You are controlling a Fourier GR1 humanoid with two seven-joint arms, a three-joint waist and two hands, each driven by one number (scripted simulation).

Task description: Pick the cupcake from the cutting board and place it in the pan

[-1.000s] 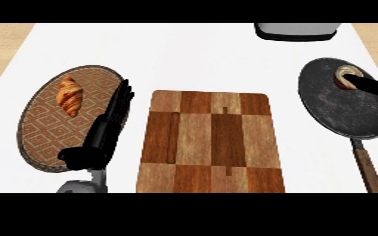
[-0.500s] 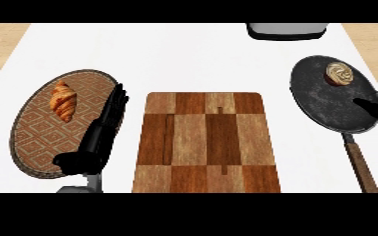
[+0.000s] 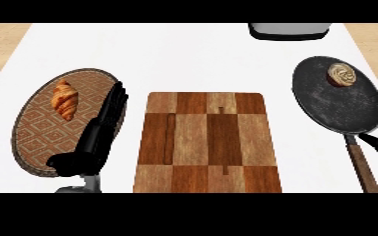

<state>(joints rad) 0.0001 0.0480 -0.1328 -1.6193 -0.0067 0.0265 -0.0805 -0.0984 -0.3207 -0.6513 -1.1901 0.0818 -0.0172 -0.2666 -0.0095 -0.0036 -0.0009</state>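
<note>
The cupcake sits upright in the dark pan at the right, near the pan's far rim, with nothing touching it. The wooden cutting board lies in the middle with nothing on it. My left hand rests open, fingers up, between the board and a woven plate. Only a dark sliver of my right hand shows at the right edge, beside the pan's handle and well short of the cupcake.
A woven plate at the left holds a croissant. A grey appliance stands at the counter's far edge. The pan's wooden handle points toward me at the lower right.
My right hand has let go of the cupcake in the pan and drawn back toward the lower right edge. The left hand has stayed put.
</note>
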